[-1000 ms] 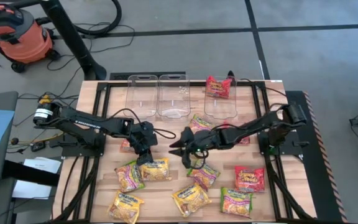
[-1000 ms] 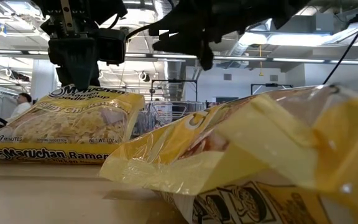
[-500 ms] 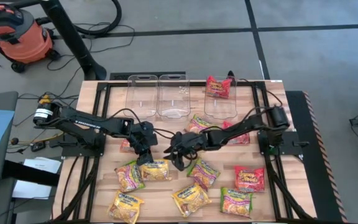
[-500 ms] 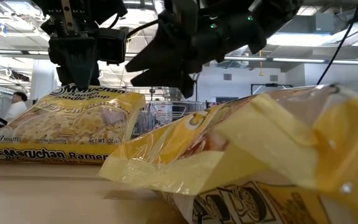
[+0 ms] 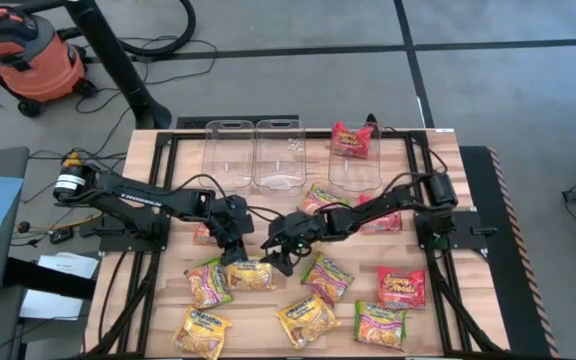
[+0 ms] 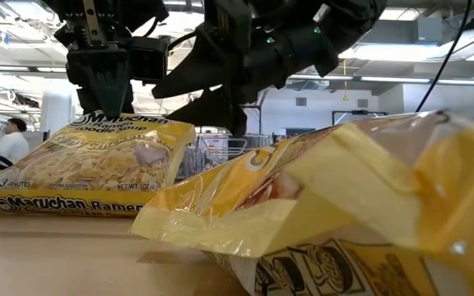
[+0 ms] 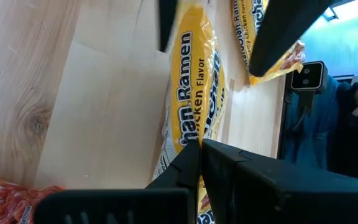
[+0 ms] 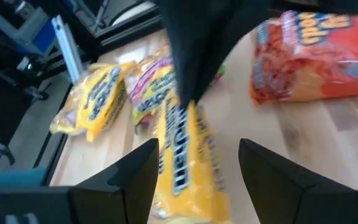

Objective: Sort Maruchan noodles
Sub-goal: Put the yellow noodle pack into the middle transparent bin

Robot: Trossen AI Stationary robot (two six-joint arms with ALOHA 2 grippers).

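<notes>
While the left gripper (image 5: pixel 234 253) stays closed on the far edge of a yellow packet (image 5: pixel 251 273) in the middle of the worktop (image 5: pixel 438 322), the right gripper (image 5: pixel 274 250) has moved to the left over the last second and now hangs just beside that same packet, on its right side. Its fingers have spread wide during this move and they hold nothing. In the low view the packet's far edge is lifted a little under the left gripper, and the open right gripper (image 6: pixel 200 86) is above and beside it. It seems the yellow packet is going to pass from one arm to the other. The other noodle packets lie scattered on the worktop, and a red packet (image 5: pixel 351 139) sits in the right clear bin (image 5: pixel 354 172).
</notes>
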